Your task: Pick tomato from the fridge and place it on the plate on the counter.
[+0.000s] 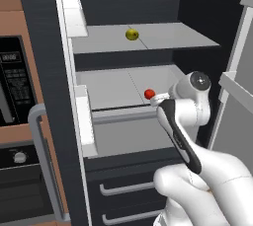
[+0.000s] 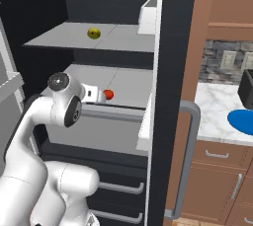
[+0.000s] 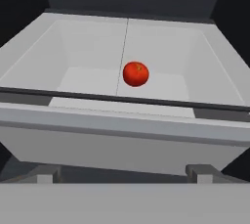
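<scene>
Reach step: my end effector (image 3: 124, 173), fingers spread and empty, faces the tomato (image 3: 135, 74) mid-frame on the fridge (image 1: 44, 47) shelf; next I must advance and straddle it.

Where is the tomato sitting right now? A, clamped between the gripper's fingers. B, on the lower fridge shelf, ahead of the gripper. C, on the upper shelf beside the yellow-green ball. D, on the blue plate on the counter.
B: the tomato rests alone on the lower fridge shelf, ahead of the open gripper.
</scene>
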You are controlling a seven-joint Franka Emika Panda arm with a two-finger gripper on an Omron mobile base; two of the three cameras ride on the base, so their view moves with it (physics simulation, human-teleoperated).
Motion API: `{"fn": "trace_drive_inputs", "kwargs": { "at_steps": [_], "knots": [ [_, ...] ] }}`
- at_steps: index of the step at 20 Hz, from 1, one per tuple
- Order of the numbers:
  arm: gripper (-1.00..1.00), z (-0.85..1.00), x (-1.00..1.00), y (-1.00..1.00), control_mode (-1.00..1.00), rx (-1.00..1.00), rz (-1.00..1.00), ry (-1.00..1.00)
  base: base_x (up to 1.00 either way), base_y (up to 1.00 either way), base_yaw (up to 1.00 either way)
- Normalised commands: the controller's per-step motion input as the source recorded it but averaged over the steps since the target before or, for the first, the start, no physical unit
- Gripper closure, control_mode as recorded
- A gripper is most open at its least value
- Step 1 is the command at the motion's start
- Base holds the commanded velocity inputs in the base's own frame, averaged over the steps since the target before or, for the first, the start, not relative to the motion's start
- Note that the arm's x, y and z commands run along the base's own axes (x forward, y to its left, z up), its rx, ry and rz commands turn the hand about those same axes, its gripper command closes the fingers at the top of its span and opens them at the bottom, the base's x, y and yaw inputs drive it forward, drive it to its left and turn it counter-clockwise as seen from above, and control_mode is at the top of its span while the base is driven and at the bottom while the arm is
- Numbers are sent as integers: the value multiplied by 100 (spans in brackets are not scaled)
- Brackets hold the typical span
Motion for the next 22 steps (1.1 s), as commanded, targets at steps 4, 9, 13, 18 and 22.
{"fn": "trace_drive_inputs", "kwargs": {
  "at_steps": [4, 9, 13, 18, 22],
  "knots": [
    [-100, 2, 1, -5, -100, 3, 0, 1, 0, 0, 0],
    [-100, 0, 6, 0, -100, 1, 0, 3, 0, 0, 0],
    [-100, 0, 11, 0, -100, 0, 0, 4, 0, 0, 0],
    [-100, 0, 14, 0, -100, 0, 0, 4, 0, 0, 0],
    [-100, -3, 18, 0, -100, 0, 0, 1, 0, 0, 0]
  ]
}}
